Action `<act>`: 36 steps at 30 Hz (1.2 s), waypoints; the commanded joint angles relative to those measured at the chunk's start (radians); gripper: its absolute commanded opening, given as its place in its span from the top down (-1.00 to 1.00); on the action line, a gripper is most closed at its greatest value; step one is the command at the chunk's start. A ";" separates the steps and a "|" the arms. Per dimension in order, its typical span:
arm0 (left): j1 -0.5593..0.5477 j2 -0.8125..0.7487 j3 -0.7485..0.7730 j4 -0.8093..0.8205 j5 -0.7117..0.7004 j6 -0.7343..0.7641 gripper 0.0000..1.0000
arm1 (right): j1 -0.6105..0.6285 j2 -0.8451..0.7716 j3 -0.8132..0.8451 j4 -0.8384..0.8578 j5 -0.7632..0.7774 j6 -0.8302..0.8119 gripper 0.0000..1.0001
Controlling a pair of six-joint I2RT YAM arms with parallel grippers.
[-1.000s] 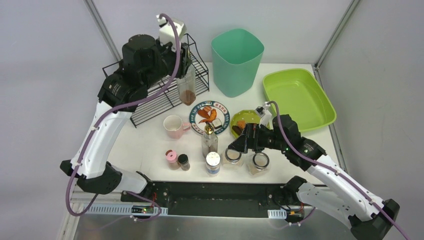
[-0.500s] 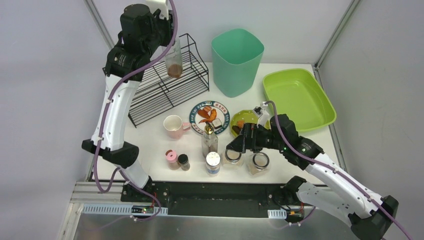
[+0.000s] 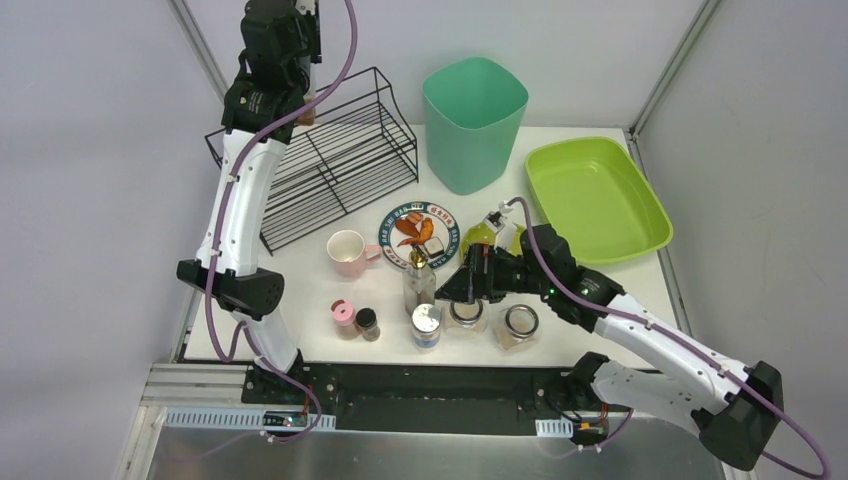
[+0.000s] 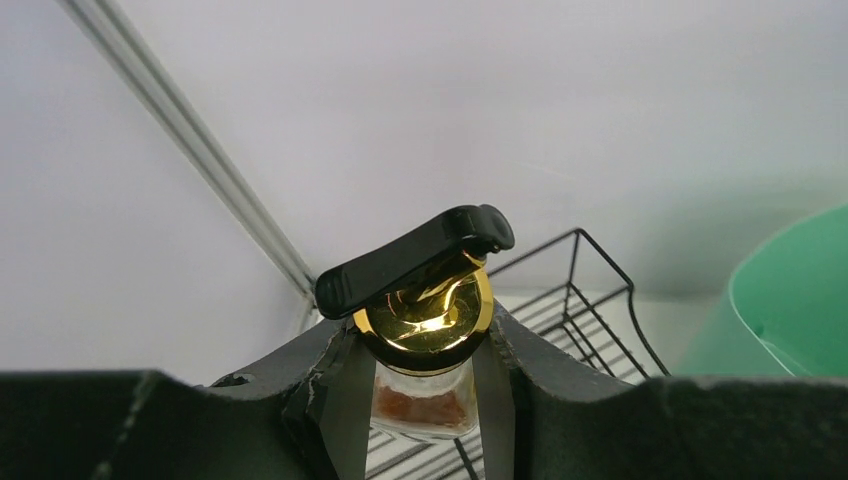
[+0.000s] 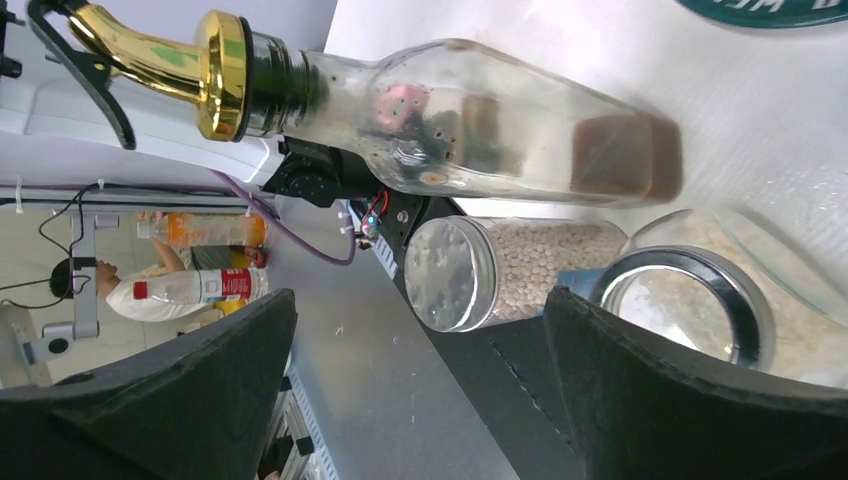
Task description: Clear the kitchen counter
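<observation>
While the left gripper (image 4: 425, 400) clasped a gold-spouted bottle (image 4: 428, 318) high by the wire rack (image 3: 340, 150) (racking step, apparently), the right gripper (image 5: 420, 375) gaped wide; next called for lowering it upright.

Left arm (image 3: 235, 200) stood stretched almost straight up, wrist at the top of the overhead view. Left gripper (image 4: 425, 400) was clamped on a gold-capped bottle (image 4: 428, 318), one finger either side just under the cap. Right arm (image 3: 650, 335) reached low and leftward, elbow bent. Right gripper (image 5: 420, 390) had jaws wide apart, holding nothing.
</observation>
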 commanded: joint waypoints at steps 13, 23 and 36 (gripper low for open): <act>0.094 0.019 0.008 0.255 -0.162 0.041 1.00 | 0.076 0.094 -0.029 0.149 -0.002 0.020 -0.98; 0.142 0.054 -0.008 0.268 -0.175 0.025 1.00 | 0.090 0.096 -0.059 0.168 -0.005 0.033 -0.98; 0.183 0.092 0.009 0.287 -0.188 0.035 1.00 | 0.102 0.098 -0.083 0.214 -0.006 0.039 -0.98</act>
